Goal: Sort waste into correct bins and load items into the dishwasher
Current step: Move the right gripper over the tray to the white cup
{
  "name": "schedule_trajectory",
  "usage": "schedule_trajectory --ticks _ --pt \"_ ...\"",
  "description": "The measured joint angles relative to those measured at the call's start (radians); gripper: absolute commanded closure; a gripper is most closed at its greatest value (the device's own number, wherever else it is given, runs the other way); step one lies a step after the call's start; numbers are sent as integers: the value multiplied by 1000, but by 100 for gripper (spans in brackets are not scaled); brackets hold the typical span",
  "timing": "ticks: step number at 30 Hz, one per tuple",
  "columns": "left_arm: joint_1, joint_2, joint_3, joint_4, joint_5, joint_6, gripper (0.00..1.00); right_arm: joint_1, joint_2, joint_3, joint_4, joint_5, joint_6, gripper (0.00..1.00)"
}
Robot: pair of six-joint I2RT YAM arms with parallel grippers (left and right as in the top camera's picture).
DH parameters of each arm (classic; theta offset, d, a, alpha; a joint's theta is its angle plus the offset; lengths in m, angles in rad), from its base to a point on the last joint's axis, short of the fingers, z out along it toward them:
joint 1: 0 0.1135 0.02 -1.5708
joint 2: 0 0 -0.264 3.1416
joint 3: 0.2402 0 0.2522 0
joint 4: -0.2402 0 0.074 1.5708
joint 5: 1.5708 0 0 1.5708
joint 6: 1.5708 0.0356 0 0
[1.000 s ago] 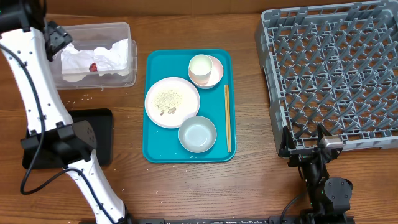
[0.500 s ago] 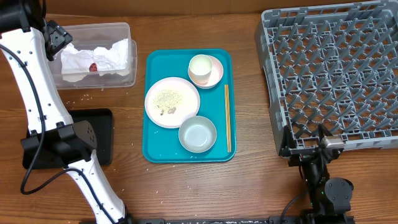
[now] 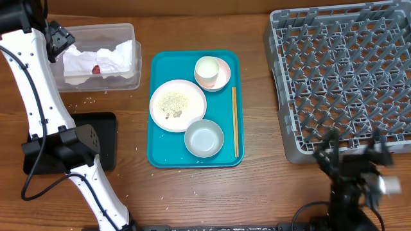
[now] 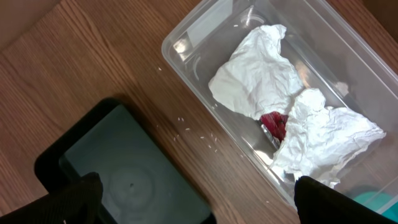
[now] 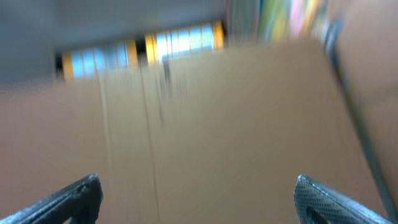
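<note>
The clear tub (image 3: 126, 29) at the back left holds the crumpled white napkin (image 3: 103, 59) and the red-and-white sachet (image 3: 96, 68). In the left wrist view the tub (image 4: 186, 46), napkin (image 4: 258, 78) and sachet (image 4: 273, 123) lie below my open, empty left gripper (image 4: 199, 205), which sits high over the tub's left end (image 3: 56, 37). The black tray (image 3: 106, 138) lies at the front left. The white plate (image 3: 178, 105) with rice, the cup (image 3: 207, 69) on the pink saucer (image 3: 223, 74), the bowl (image 3: 204, 138) and the chopsticks (image 3: 234, 122) sit on the teal tray. My right gripper (image 3: 353, 151) is open, empty and blurred before the grey rack (image 3: 343, 70).
The teal tray (image 3: 160, 151) lies mid-table. Loose rice grains (image 3: 87, 99) are scattered on the wood between tub and black tray, also in the left wrist view (image 4: 199, 134) beside the black tray (image 4: 124, 174). The right wrist view shows only a blurred brown surface between the open gripper (image 5: 196, 199).
My right arm has risen from its low pose at the rack's front edge and is blurred in motion, jaws spread. The left arm and all objects have not moved.
</note>
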Motion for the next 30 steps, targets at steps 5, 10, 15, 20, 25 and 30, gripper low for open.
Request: schedule_trajectory --ticks 5,10,15,20,25,30 --pt "0 0 0 0 0 0 0 0 69 9 383 30 0 0" --pt "0 0 0 0 0 0 0 0 287 130 362 24 0 0" --pt "0 0 0 1 0 0 0 0 597 432 199 -66 -42 0" --pt "0 0 0 2 1 0 0 0 917 809 -184 -217 -87 0" --pt "0 0 0 2 3 0 0 0 1243 1205 -652 -401 -101 0" --pt "0 0 0 2 3 0 0 0 1450 1372 -815 -592 -64 0"
